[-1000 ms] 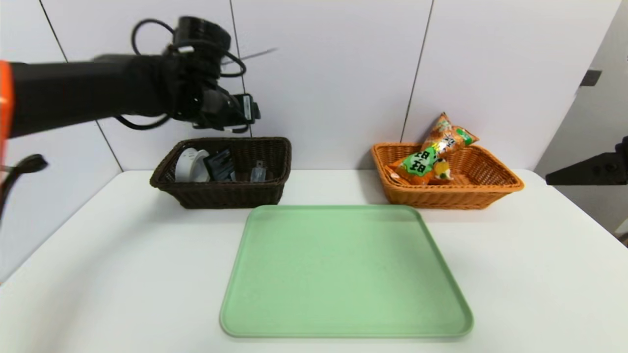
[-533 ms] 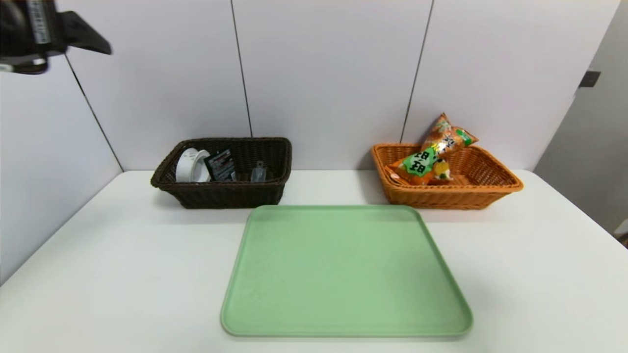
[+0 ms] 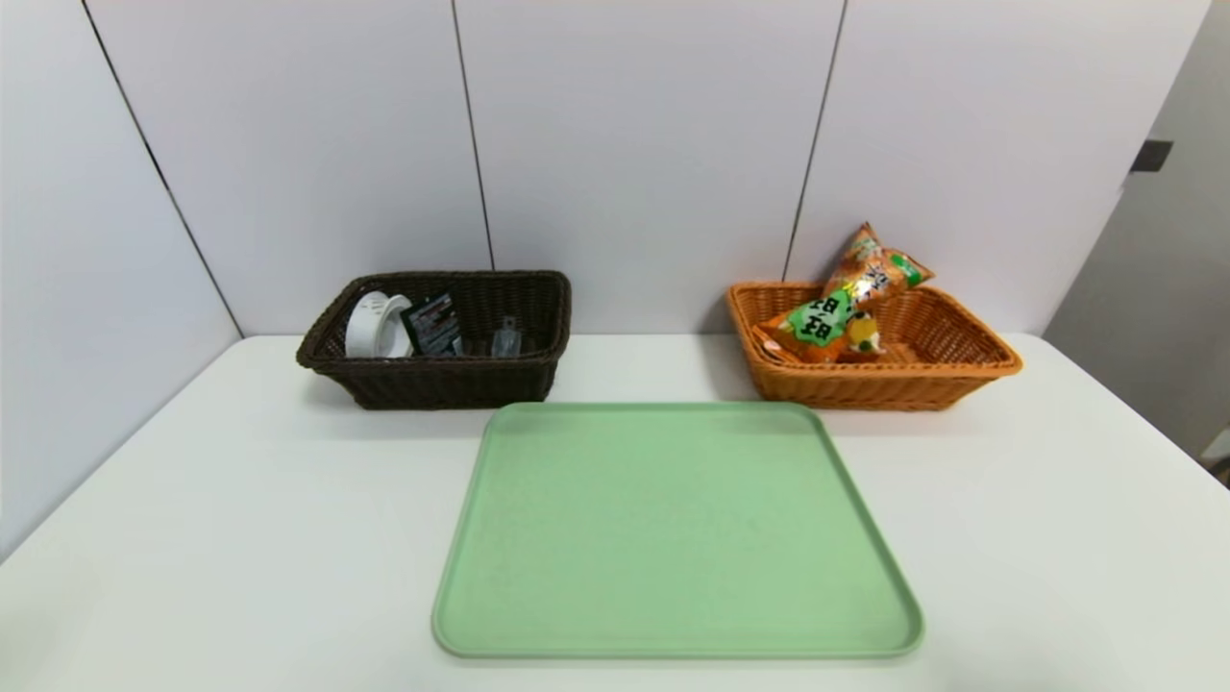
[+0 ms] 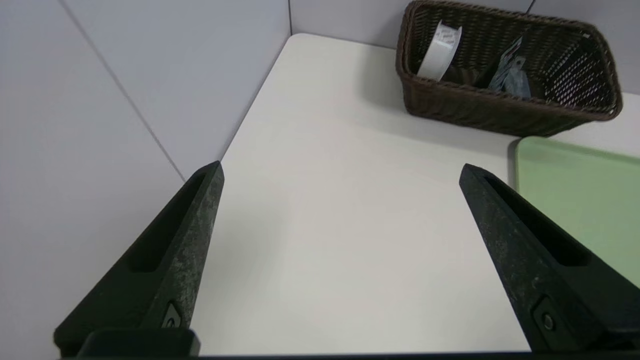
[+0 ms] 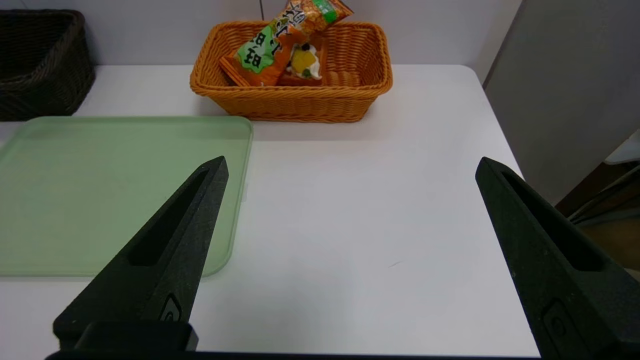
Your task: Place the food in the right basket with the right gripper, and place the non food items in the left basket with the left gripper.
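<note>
step: sorting looks done | food [image 3: 834, 317] in right basket [image 3: 951, 384] | non-food [image 3: 377, 325] in left basket [image 3: 432, 384] | left tool [image 4: 340, 170], right tool [image 5: 350, 165] released, empty, near edge | keep both clear of tray [image 3: 673, 538]

1. From the head view I see neither arm; both grippers sit outside that picture.
2. In the left wrist view, the left gripper [image 4: 340, 170] shows me only its two fingers; the wrist behind them is cut off at the picture's edge.
3. The same goes for the right gripper [image 5: 350, 165] in the right wrist view.
4. The dark brown basket [image 3: 437, 380] hides the lower parts of the white roll [image 3: 373, 325] and the barcode case [image 3: 432, 325] behind its front wall.
5. A small clear-grey item [image 3: 505, 339] beside the case is too small for me to identify.
6. The cake wedge [image 3: 863, 333] is half covered by the snack bag [image 3: 846, 303].
7. The green tray [image 4: 580, 200] runs off the left wrist picture's edge.
</note>
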`<action>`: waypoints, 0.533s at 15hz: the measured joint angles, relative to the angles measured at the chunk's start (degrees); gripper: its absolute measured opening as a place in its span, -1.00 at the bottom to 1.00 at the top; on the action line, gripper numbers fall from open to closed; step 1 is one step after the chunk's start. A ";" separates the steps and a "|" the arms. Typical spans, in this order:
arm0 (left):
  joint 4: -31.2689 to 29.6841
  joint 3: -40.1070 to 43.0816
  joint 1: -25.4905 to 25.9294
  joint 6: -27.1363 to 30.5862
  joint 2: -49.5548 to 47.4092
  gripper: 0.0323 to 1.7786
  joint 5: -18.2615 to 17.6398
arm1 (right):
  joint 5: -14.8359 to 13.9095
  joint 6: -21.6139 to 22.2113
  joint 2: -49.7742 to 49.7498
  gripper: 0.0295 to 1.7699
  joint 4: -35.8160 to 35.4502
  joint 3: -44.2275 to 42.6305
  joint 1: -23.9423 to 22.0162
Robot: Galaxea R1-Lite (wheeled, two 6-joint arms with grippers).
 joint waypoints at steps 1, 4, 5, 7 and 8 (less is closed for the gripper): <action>0.01 3.74 0.41 0.44 -4.61 0.88 0.37 | -0.18 -0.20 -4.24 0.93 -0.55 3.28 -0.16; -0.20 12.96 3.75 3.80 -15.60 0.88 -0.55 | 0.59 -1.73 -16.09 0.93 -1.67 12.48 -3.30; -0.71 15.52 4.52 4.94 -18.64 0.88 -2.19 | 1.27 -2.85 -19.41 0.93 -2.01 14.71 -4.30; -2.54 20.98 5.40 6.29 -24.73 0.89 -6.74 | 3.86 -3.74 -25.11 0.93 -2.21 18.16 -4.92; -3.88 23.74 5.49 6.97 -27.56 0.90 -8.66 | 5.49 -4.40 -27.81 0.93 -2.32 19.74 -5.06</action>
